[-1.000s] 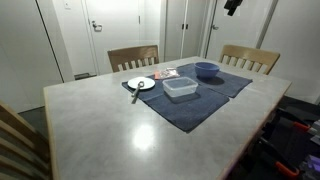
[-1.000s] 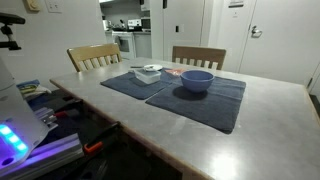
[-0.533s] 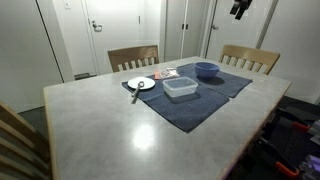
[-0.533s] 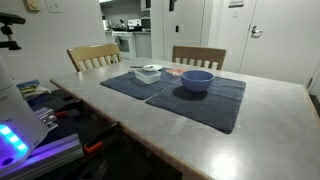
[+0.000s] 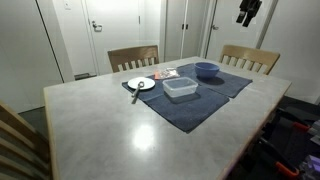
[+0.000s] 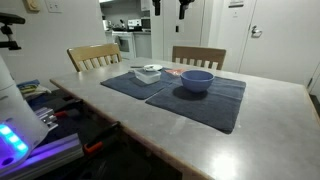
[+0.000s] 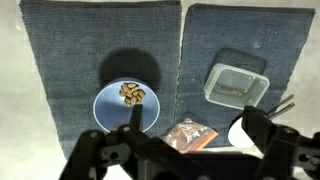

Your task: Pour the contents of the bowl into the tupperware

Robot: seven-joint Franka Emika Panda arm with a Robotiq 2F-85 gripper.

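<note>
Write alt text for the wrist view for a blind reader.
Seen from above, a blue bowl holding brown food pieces sits on a dark blue placemat. A clear tupperware sits on the neighbouring placemat, near a white plate.

Clear plastic tupperware [image 7: 236,83], matt cloth mats [image 7: 70,60] — smooth, glossy table [image 5: 110,130].

table [image 5: 100,130] | white plate [image 5: 141,84] with utensil [image 5: 135,94] | blue placemats [image 5: 190,108] | wooden chairs [image 5: 133,57]

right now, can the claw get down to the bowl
Probably yes. The claw hangs open high above the table, and the bowl sits uncovered on the mat; the tupperware lies apart to one side.
</note>
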